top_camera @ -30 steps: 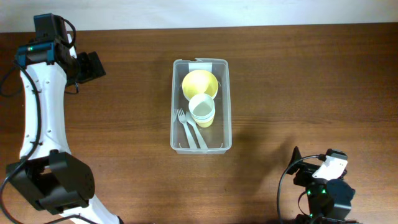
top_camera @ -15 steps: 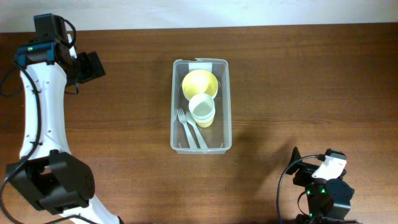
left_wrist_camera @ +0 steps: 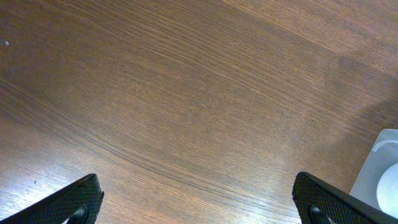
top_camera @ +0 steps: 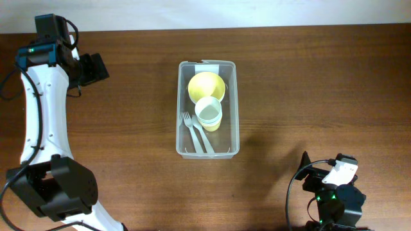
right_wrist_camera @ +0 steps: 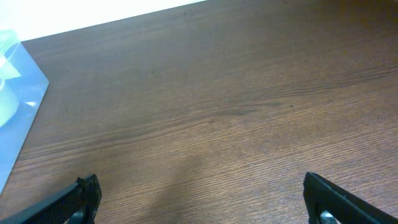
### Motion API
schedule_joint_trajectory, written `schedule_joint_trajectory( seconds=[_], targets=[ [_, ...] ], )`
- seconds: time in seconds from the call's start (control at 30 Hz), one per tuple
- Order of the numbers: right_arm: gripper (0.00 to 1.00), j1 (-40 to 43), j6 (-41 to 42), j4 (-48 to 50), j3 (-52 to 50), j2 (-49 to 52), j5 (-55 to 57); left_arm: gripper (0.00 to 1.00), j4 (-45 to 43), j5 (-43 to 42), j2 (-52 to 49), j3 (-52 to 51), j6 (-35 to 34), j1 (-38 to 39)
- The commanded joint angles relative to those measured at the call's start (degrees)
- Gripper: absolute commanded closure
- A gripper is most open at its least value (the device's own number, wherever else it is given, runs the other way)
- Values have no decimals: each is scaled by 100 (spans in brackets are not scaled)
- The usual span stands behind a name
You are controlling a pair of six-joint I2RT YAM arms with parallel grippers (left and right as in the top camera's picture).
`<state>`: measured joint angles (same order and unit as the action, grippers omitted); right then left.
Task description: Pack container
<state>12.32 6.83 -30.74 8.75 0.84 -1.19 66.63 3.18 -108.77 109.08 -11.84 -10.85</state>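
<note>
The clear plastic container (top_camera: 232,109) stands in the middle of the table with its white label at the far end. Inside it are a yellow bowl (top_camera: 205,85), a pale cup (top_camera: 209,112) resting on a yellow one, and a pale fork and knife. My left gripper (top_camera: 96,67) is open and empty at the far left, well away from the container; a corner of the container shows in the left wrist view (left_wrist_camera: 380,168). My right gripper (top_camera: 308,170) is open and empty at the near right; the container's edge shows in the right wrist view (right_wrist_camera: 18,99).
The wooden table (top_camera: 321,83) runs to a white wall along its far edge. My left arm's white links (top_camera: 38,122) stretch down the left side.
</note>
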Motion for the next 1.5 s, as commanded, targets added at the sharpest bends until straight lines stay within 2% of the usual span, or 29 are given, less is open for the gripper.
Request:
schedule_joint_trajectory(
  seconds=[0.0,0.2,0.27,0.33,0.4,0.5,0.67,0.73,0.77,1.2,1.47],
  targets=[
    [1,-35,-42,20,-46,-59,-55,0,7,-42,-4,79,-52,-15],
    [1,-35,-42,20,-46,-59,-55,0,-68,210,487,61,120,271],
    [1,-35,-42,22,-46,-59,-55,0,-409,264,826,-13,734,538],
    [1,-35,-42,20,-46,-59,-55,0,-962,264,1344,-306,1685,922],
    [1,-35,-42,20,-46,-59,-55,0,-1478,269,1856,-837,2166,1178],
    [1,-35,-42,20,-46,-59,-52,0,-2194,310,2610,-1884,2151,1270],
    [1,-35,-42,20,-46,-59,-55,0,-3180,328,4166,-4459,1576,1154],
    [1,-35,-42,20,-46,-59,-55,0,-3467,330,4763,-5309,1554,1154],
    [1,-35,-42,20,-46,-59,-55,0,-3611,330,5370,-6043,1556,1154],
    [1,-35,-42,20,-46,-59,-55,0,-3624,282,8959,-8839,1556,1154],
    [1,-35,-42,20,-46,-59,-55,0,-3626,199,10061,-9652,1554,1193]
  ],
)
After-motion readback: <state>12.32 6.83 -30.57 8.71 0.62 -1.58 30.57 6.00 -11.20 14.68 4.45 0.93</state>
